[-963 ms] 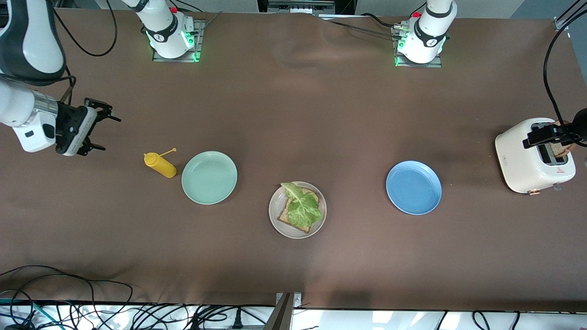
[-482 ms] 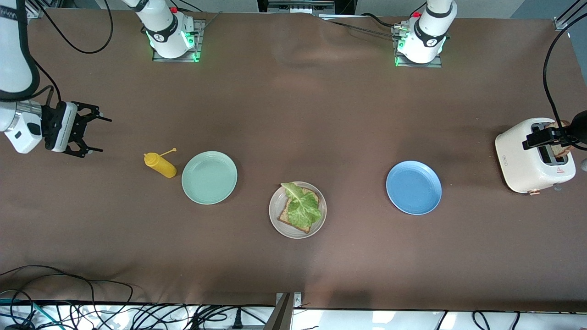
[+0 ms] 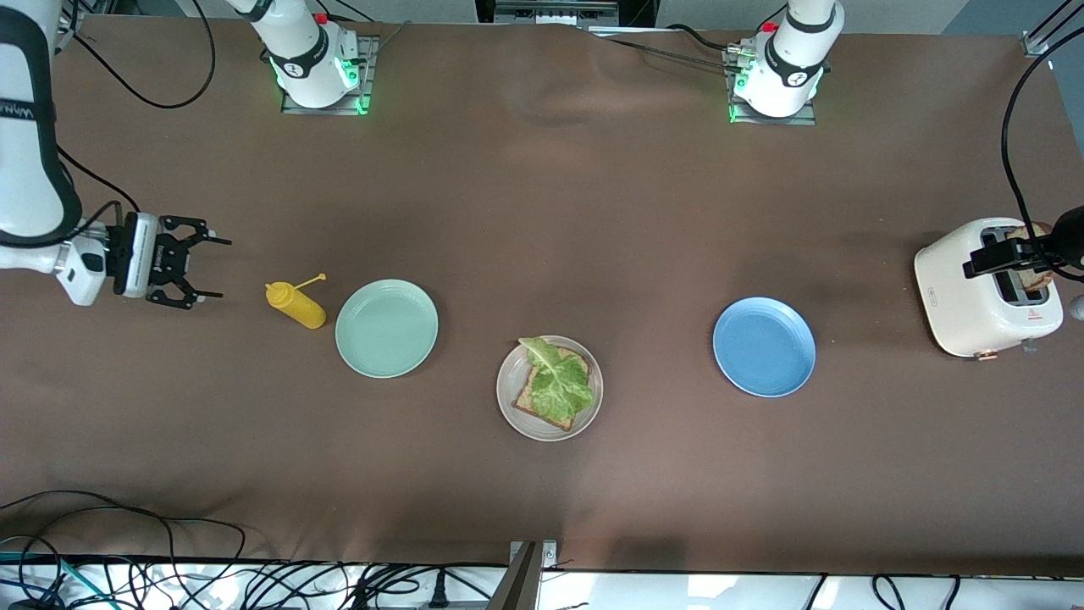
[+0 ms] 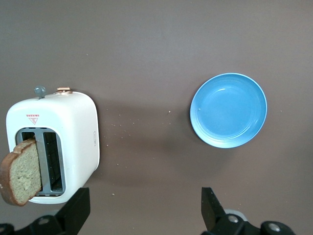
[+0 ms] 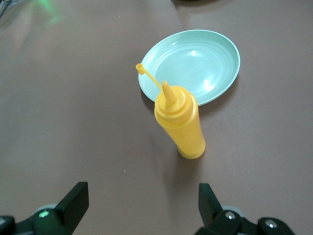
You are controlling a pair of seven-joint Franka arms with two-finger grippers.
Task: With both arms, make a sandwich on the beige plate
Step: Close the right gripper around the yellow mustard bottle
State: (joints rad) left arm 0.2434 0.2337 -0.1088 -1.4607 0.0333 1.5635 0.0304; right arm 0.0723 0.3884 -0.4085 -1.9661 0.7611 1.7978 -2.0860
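The sandwich [image 3: 555, 388] (bread under lettuce) lies on the beige plate [image 3: 511, 408] at the worktop's middle. The right claw [image 3: 193, 272], spread, sits at nine o'clock of the mustard bottle [image 3: 295, 305]. The left claw [image 4: 144, 208], spread, hangs over the toaster [image 3: 974, 296].

We see even, moderately bright overhead light on the brown table [image 3: 542, 212], with paler patches near its middle. Shadows are soft and short: a faint one lies beside the mint green plate [image 3: 387, 328] and the blue plate [image 3: 765, 346]. Green indicator lamps glow at both arm bases. A bright white strip runs along the lower edge of the front view. In the right wrist view, the yellow bottle [image 5: 180, 122] is sharp and glossy, and the plate shows small highlights. The toaster [image 4: 58, 147] casts a soft shadow.
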